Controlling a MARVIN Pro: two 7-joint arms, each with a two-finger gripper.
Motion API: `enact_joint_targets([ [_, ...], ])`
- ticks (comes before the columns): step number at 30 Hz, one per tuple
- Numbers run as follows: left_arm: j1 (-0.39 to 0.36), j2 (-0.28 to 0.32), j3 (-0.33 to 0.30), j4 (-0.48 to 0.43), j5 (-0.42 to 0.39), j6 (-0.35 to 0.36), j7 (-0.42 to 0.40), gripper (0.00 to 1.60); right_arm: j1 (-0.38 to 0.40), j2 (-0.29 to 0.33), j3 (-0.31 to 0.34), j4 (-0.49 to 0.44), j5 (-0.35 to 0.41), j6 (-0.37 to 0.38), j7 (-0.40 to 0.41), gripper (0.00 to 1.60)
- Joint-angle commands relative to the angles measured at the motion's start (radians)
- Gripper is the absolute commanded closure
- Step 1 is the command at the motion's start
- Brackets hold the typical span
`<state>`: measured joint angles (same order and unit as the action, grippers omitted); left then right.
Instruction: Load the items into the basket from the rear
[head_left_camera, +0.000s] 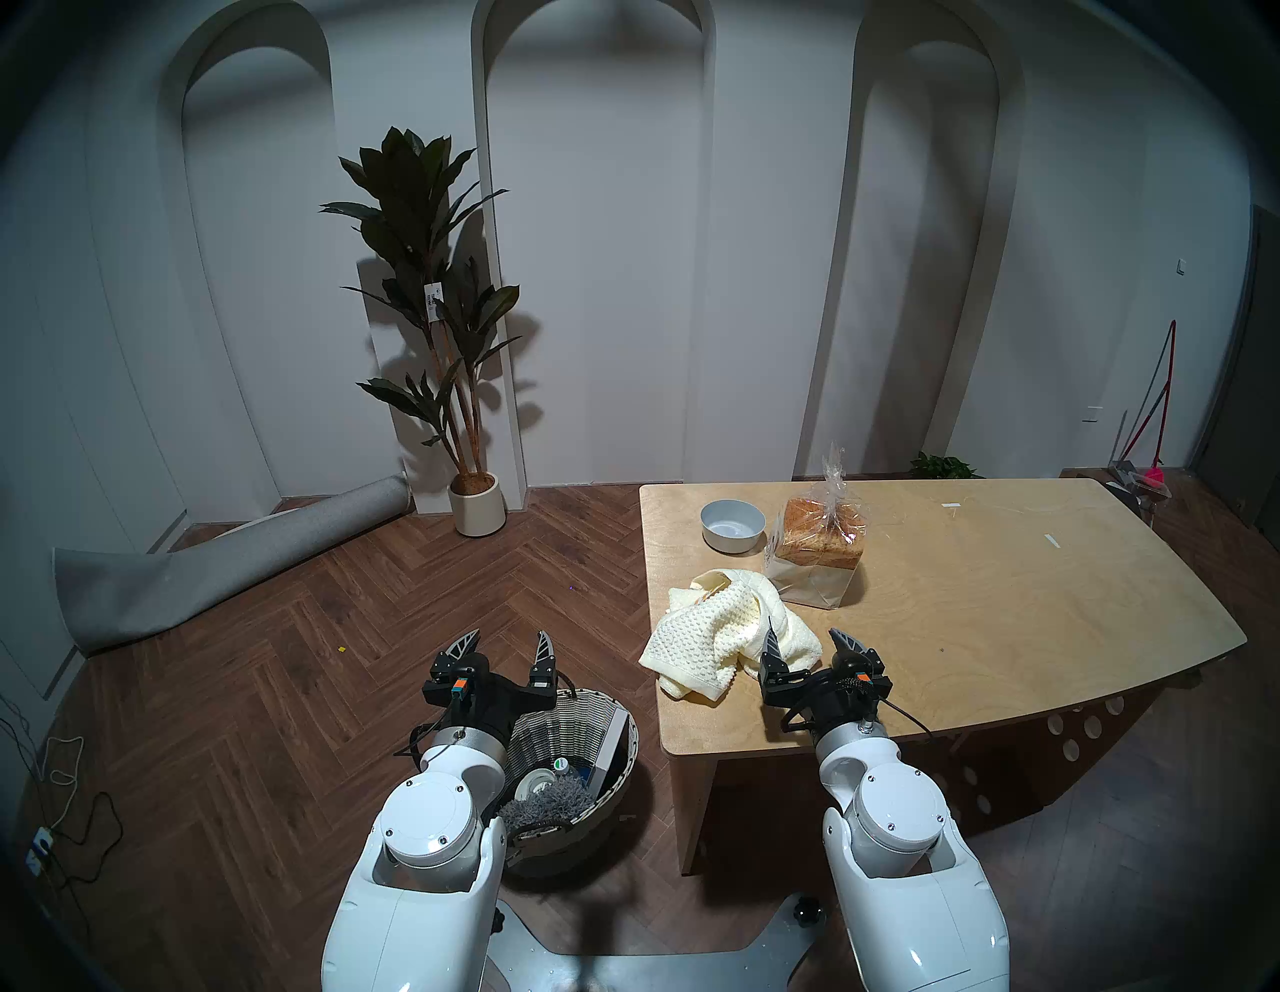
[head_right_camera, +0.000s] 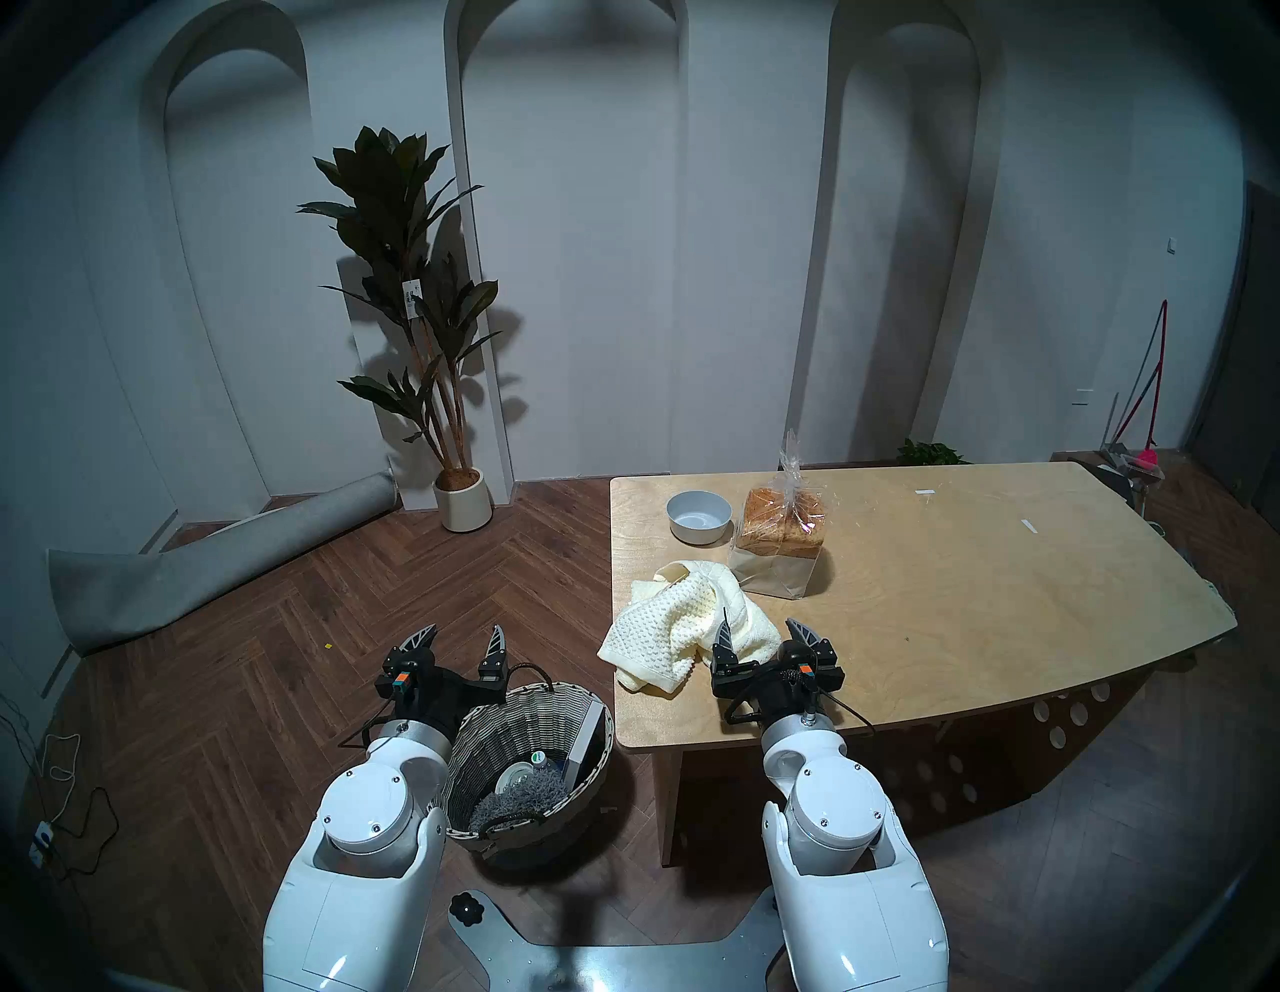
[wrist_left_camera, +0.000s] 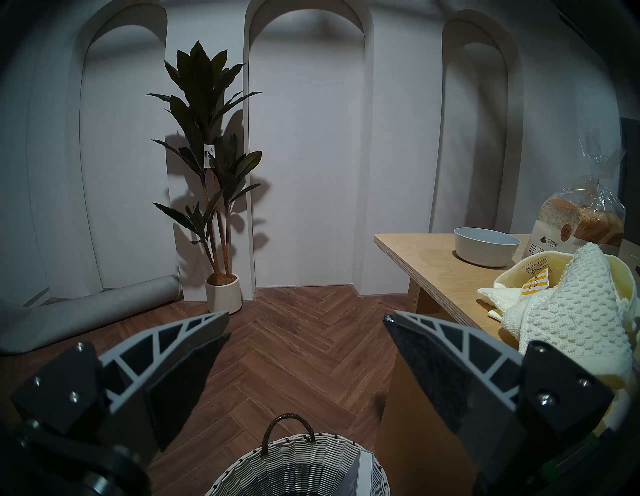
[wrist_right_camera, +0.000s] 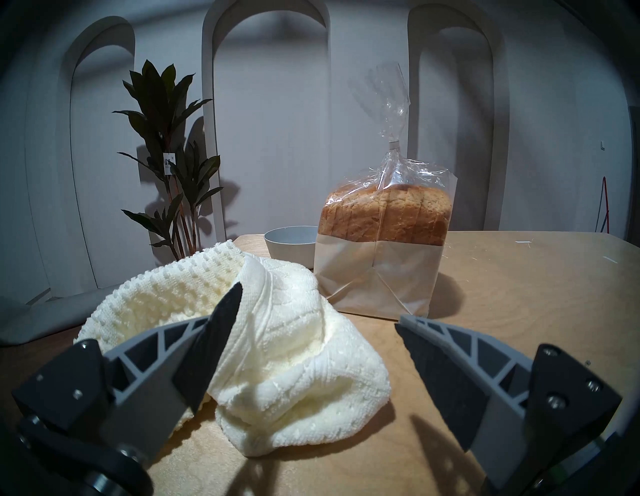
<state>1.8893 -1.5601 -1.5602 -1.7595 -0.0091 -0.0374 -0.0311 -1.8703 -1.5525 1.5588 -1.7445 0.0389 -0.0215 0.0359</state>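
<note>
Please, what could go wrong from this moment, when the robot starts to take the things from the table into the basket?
1. The right gripper is open beside the towel; reaching past it for the bread could snag the loose cloth.
2. The towel overhangs the table edge and may slip off.
3. The basket already holds things, so the bowl may sit badly.

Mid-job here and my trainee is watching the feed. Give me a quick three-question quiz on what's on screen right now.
1. True or false: the right gripper is shut on the towel.
2. Which item sits farthest back on the table? A) towel B) bowl C) bread loaf
3. Fill in: the basket stands on the ____, below the left gripper.

Key: 1 false, it is open; 2 B; 3 floor.
</note>
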Motion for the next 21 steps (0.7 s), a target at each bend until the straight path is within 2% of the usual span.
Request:
enact_joint_targets([
  [1, -0.012, 0.038, -0.019, -0.095, -0.020, -0.001, -0.044, 0.00, 0.044, 0.023, 0.027, -0.050, 0.048, 0.015, 0.047, 0.00],
  [4, -0.014, 0.065, -0.025, -0.114, -0.020, 0.006, -0.073, 0.00, 0.077, 0.026, 0.043, -0.057, 0.065, 0.036, 0.054, 0.00],
  [11, -0.016, 0.081, -0.040, -0.141, -0.046, 0.028, -0.115, 0.00, 0.124, 0.044, 0.077, -0.081, 0.115, 0.079, 0.093, 0.00],
  [18, -0.018, 0.082, -0.043, -0.147, -0.074, 0.051, -0.142, 0.00, 0.170, 0.055, 0.099, -0.093, 0.146, 0.084, 0.116, 0.00],
  [21, -0.026, 0.085, -0.040, -0.140, -0.076, 0.065, -0.148, 0.00, 0.216, 0.058, 0.109, -0.080, 0.150, 0.079, 0.115, 0.00],
])
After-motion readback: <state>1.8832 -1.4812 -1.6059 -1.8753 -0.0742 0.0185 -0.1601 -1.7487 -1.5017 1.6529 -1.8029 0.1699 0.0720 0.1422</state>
